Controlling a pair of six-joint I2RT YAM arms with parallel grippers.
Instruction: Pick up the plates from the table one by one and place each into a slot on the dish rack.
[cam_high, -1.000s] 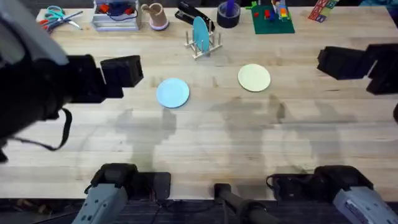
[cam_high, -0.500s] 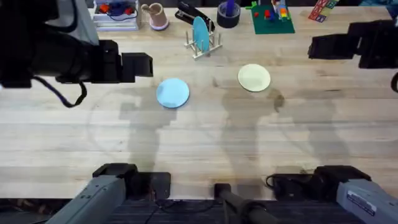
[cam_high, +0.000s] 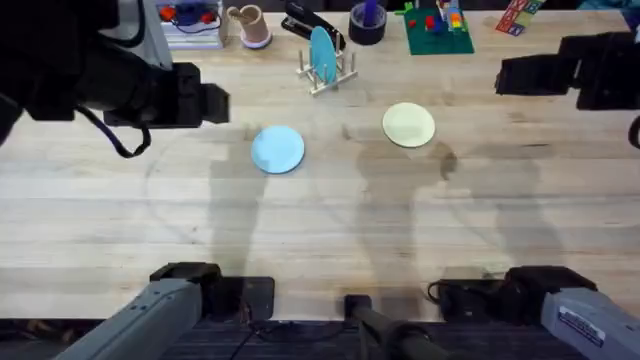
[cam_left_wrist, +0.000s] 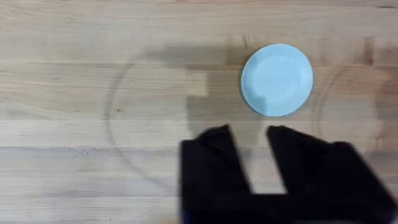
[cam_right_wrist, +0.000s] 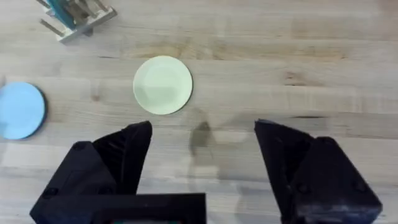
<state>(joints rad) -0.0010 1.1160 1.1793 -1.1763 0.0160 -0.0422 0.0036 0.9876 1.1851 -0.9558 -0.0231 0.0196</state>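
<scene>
On the table (cam_high: 320, 230), a light blue plate (cam_high: 277, 149) lies flat left of centre, and a pale cream-yellow plate (cam_high: 408, 125) lies flat to its right, the two well apart. Behind them, near the far side, stands the dish rack (cam_high: 326, 70), with another light blue plate (cam_high: 322, 53) already upright in one of its slots. The left gripper (cam_high: 215, 103) hangs above the table to the left of the flat blue plate, not touching it; from the left wrist, its black fingers (cam_left_wrist: 214, 155) stand parted with bare wood between them, holding nothing, and the blue plate (cam_left_wrist: 277, 79) lies just beyond the fingertips. The right gripper (cam_high: 510, 75) hovers over the far right of the table, well clear of the cream plate; in the right wrist view its fingers (cam_right_wrist: 127, 152) are spread wide and empty, with the cream plate (cam_right_wrist: 162, 84) beyond them, the flat blue plate (cam_right_wrist: 20, 109) off to one side and a corner of the rack (cam_right_wrist: 74, 15) at the edge of the view
</scene>
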